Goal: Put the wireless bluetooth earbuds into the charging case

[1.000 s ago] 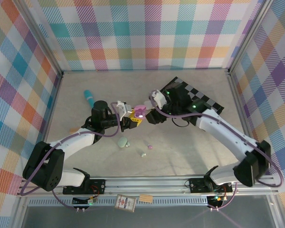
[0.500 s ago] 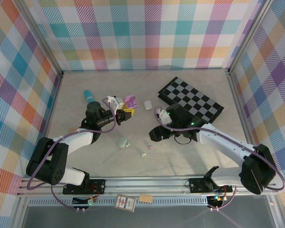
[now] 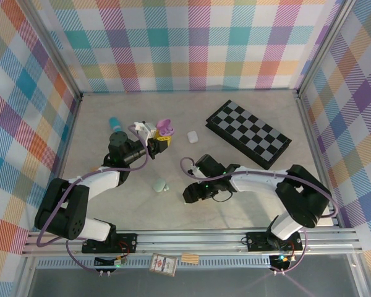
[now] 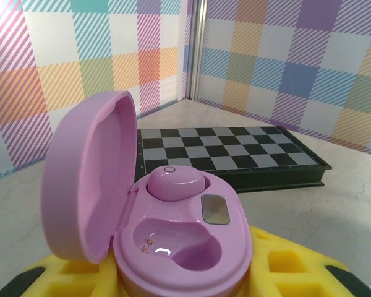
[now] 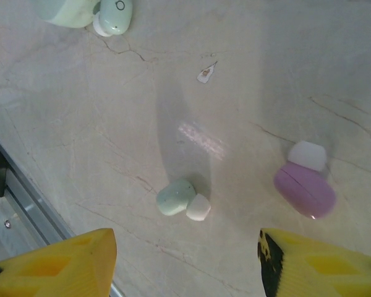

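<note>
— While the left hand pinches the open lilac charging case, where is the loose lilac earbud?
— On the tabletop, before the spread right hand, white tip pointing away from it.

Between your left jaws, the case is smooth, glossy plastic. Beyond your right jaws' matt yellow pads, the lilac bud and mint bud are smooth plastic on a polished, veined stone-look table.

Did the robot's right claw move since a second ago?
Yes. The right gripper has come away from the chessboard and toward the near rail.
</note>
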Controlling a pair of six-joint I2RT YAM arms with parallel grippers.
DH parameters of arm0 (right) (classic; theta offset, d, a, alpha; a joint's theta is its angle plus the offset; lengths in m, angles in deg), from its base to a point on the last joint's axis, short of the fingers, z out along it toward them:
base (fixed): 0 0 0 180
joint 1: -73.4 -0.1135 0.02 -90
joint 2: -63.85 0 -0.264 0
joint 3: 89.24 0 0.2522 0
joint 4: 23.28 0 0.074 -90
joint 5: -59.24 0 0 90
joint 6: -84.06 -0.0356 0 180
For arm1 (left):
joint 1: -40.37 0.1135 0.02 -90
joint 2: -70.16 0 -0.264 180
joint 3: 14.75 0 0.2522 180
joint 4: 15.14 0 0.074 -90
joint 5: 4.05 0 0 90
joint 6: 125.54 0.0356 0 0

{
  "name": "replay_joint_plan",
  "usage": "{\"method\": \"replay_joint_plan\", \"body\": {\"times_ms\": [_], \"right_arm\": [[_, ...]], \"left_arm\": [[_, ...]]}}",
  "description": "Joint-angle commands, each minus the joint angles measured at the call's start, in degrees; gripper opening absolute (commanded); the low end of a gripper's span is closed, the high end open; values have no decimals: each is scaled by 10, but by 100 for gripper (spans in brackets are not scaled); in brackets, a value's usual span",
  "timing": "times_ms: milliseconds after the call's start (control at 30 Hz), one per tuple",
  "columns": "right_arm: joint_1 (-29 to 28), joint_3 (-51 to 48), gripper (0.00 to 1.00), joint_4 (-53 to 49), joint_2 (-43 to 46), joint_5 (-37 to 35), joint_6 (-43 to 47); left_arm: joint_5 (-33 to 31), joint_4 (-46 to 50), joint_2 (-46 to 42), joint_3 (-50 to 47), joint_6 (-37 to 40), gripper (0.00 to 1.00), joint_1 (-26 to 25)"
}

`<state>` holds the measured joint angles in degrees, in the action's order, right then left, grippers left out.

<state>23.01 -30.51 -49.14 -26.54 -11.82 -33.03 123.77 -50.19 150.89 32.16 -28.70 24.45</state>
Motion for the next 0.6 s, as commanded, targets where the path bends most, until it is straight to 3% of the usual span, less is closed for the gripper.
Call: {"method": "replay_joint_plan", "body": {"times_ms": [0, 367, 567], "right_arm": [[-1, -3, 62, 21, -15, 2, -12], [9, 35, 57, -6, -31, -102, -6], [23, 37, 56, -7, -22, -116, -9]], "left_arm": [[0, -15, -16, 12, -5, 29, 10], [8, -2, -30, 9, -4, 29, 10], [12, -9, -27, 8, -6, 29, 10]]}}
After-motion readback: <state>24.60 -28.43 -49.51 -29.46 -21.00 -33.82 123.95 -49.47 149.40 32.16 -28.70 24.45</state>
